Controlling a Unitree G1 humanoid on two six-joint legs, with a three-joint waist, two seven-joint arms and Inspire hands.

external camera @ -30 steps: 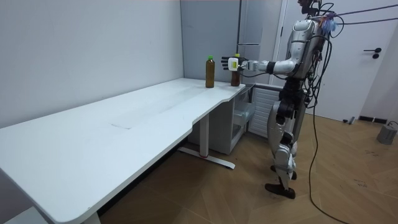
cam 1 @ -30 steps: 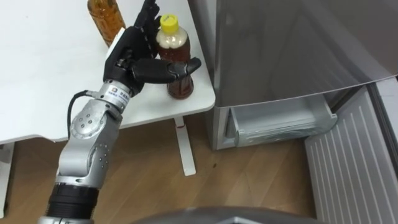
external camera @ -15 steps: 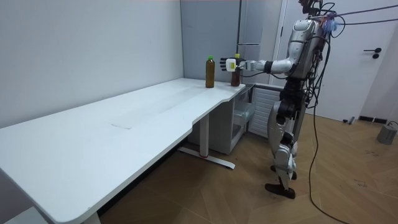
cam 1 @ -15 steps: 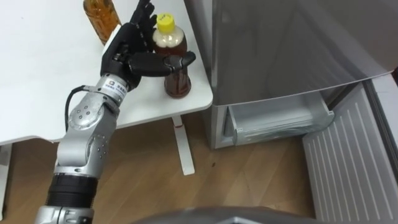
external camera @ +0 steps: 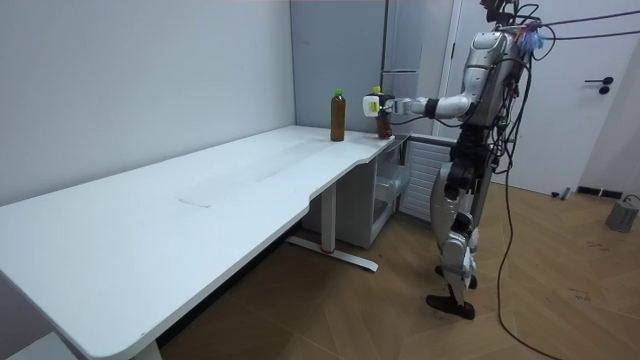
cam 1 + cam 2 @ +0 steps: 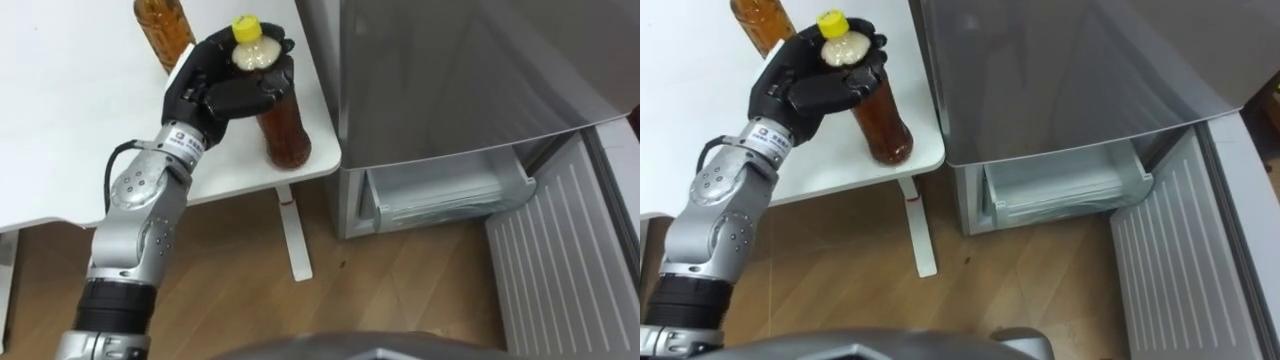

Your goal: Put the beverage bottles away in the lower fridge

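Observation:
A yellow-capped bottle of brown drink (image 6: 284, 132) stands near the right front corner of the white table (image 6: 60, 120). My left hand (image 6: 215, 85) is shut on its neck and shoulder, with the fingers and thumb wrapped just under the cap. The bottle's base still looks to be on the tabletop. A second bottle of amber drink (image 6: 163, 30) stands a little farther back and to the left, apart from the hand. In the room view I stand by the fridge with the left arm stretched out to the held bottle (image 5: 381, 122).
The grey fridge (image 6: 450, 70) stands right beside the table's edge. Its lower compartment is open, with a clear drawer (image 6: 450, 195) showing and the ribbed white door (image 6: 560, 260) swung out to the right. Wooden floor lies below, and a table leg (image 6: 295, 235) stands near the corner.
My left hand's fingers have curled from straight to a grip round the top of the yellow-capped bottle. The bottle has stayed at the table corner.

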